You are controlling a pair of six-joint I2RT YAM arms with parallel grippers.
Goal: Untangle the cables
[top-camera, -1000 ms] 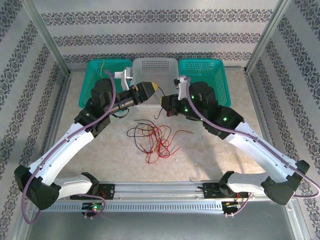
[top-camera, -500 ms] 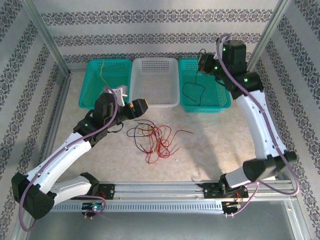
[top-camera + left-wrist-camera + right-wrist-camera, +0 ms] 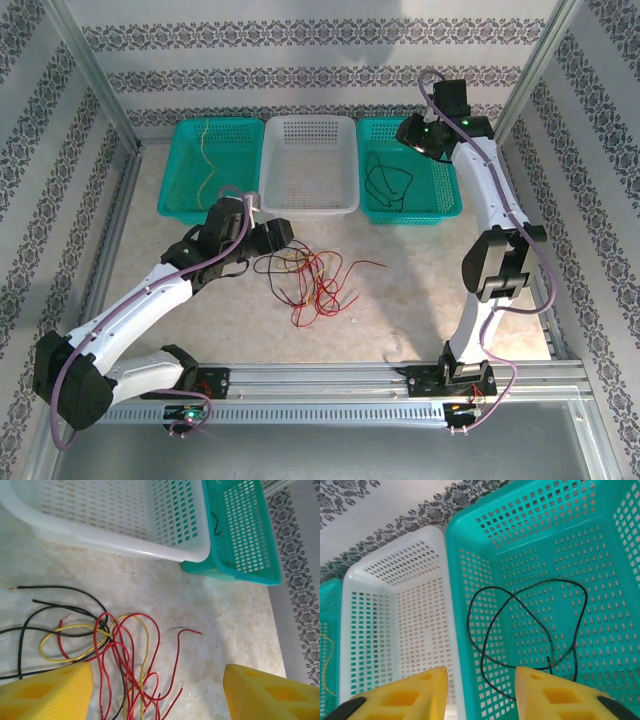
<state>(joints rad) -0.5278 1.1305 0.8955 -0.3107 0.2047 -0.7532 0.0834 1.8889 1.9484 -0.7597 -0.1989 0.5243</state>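
The cables (image 3: pixel 305 282) have smooth, slightly glossy plastic insulation in red, yellow and black. The white basket (image 3: pixel 115 542) and the teal basket (image 3: pixel 454 580) are perforated moulded plastic with a soft sheen. The counter (image 3: pixel 225 630) looks like smooth, mottled beige stone or laminate with a faint shine. The fingers (image 3: pixel 402 697) are matt yellow plastic, faintly grainy. The rail (image 3: pixel 320 378) at the near edge is bare brushed metal.

Bright, even light casts soft faint shadows on the table (image 3: pixel 400 290), and all views are sharp
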